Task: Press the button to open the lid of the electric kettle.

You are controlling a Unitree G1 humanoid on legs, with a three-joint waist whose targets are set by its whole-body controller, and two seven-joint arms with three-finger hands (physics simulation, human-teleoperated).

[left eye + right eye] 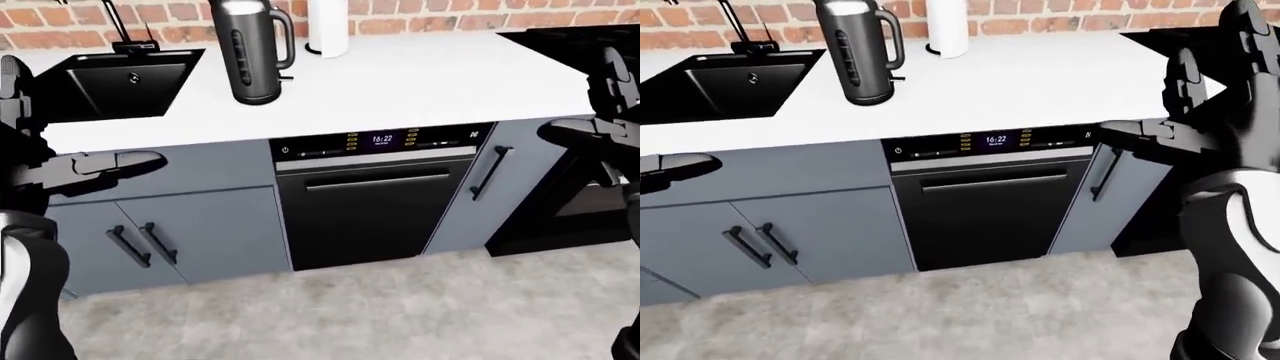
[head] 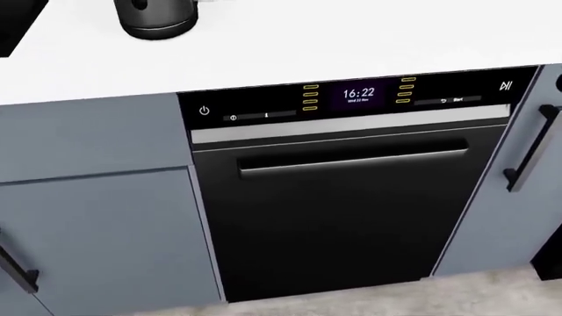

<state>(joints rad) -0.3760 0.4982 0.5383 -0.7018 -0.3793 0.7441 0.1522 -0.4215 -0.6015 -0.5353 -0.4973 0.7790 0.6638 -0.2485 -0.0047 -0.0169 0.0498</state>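
Left-eye view takes in one white counter (image 1: pixel 430 82), one black dishwasher (image 1: pixel 365 202) under it, one black sink (image 1: pixel 115 86) at the upper left, one electric kettle (image 1: pixel 250 49) and one white roll (image 1: pixel 327 26). Upright about halfway back on the counter, the kettle stands between sink and roll. Two hands hang level below the counter edge, well apart from the kettle: the left hand (image 1: pixel 110 162) points its fingers rightward, the right hand (image 1: pixel 1140 135) leftward. Neither holds anything; finger spread cannot be told.
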